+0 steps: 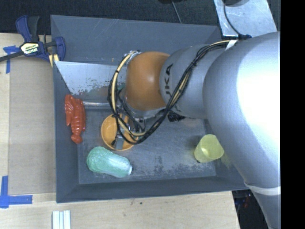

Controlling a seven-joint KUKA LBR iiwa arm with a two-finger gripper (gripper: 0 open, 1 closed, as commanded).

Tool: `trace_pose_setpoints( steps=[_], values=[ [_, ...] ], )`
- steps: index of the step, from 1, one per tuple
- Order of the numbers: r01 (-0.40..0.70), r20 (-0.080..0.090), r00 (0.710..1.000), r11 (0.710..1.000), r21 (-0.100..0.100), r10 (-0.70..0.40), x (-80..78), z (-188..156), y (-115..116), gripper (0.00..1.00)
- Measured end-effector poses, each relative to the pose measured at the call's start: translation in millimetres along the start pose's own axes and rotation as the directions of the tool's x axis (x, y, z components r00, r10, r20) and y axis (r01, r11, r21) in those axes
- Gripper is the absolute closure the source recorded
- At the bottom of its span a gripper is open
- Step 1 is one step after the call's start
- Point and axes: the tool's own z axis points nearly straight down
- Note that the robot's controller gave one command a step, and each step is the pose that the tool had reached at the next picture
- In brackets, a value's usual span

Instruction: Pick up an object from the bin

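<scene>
Bin (162,163), four items.
- Tool (121,135): centre-left, over orange bowl (106,128); whether wide or narrow cannot be told.
- Red toy (75,117): left.
- Green lump (108,162): lower left.
- Yellow cup (208,148): lower right.

Grey metal bin (66,175), four loose items.
- Red lobster-like toy (75,117): 9 o'clock, lying along the left wall.
- Orange bowl (107,129): 8 o'clock, partly covered by the hand (121,136).
- Pale green oblong lump (108,162): 7 o'clock, just beside the bowl.
- Yellow cup (208,148): 4 o'clock, well apart from the rest.
- Arm with orange cover (145,80): reaches in from 3 o'clock.
</scene>
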Motion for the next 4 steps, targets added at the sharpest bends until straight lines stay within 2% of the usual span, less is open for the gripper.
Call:
trace_pose_setpoints(
  steps=[1,2,3,4],
  values=[
    [0.457,-0.011,0.889,0.889,-0.001,-0.457,-19.7,0,28,1.0],
    [0.457,-0.011,0.89,0.89,-0.001,-0.457,-19.6,0,28,1.0],
    [0.456,-0.021,0.89,0.89,-0.002,-0.456,-17.6,-34,27,1.0],
    [0.456,-0.014,0.89,0.89,-0.001,-0.456,-20.7,-74,28,1.0]
  ],
)
